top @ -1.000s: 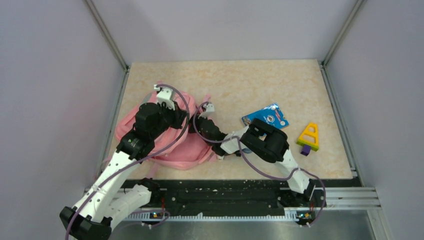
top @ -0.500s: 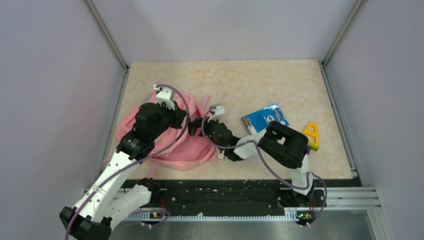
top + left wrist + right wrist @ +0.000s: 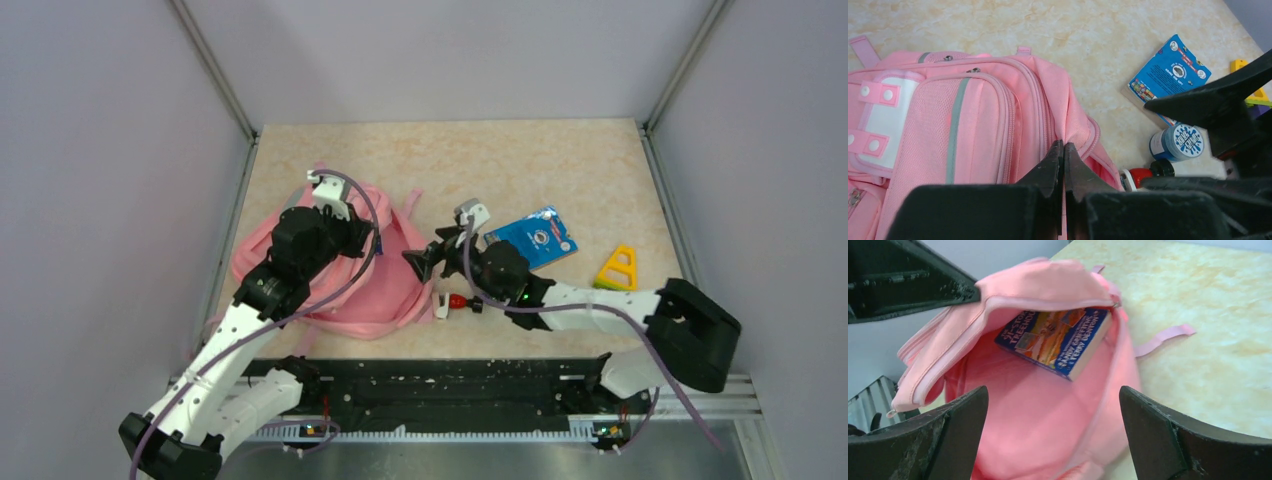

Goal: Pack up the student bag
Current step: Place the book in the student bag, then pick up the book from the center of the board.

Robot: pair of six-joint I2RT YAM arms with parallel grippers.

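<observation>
The student bag [image 3: 395, 295] lies by the table's left edge, its mouth held agape by the left gripper [image 3: 1063, 145] pinching the upper flap, evidently for packing, while the right gripper [image 3: 1053, 392], jaws wide and empty, draws away from the book [image 3: 1055, 340] lying inside.

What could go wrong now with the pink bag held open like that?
The left gripper pinches only a thin edge of the student bag; if it slips, the mouth may flop shut. The book lies near the opening, so a tug might slide it out. The small blue jar sits close by the right gripper, which could knock it away.
</observation>
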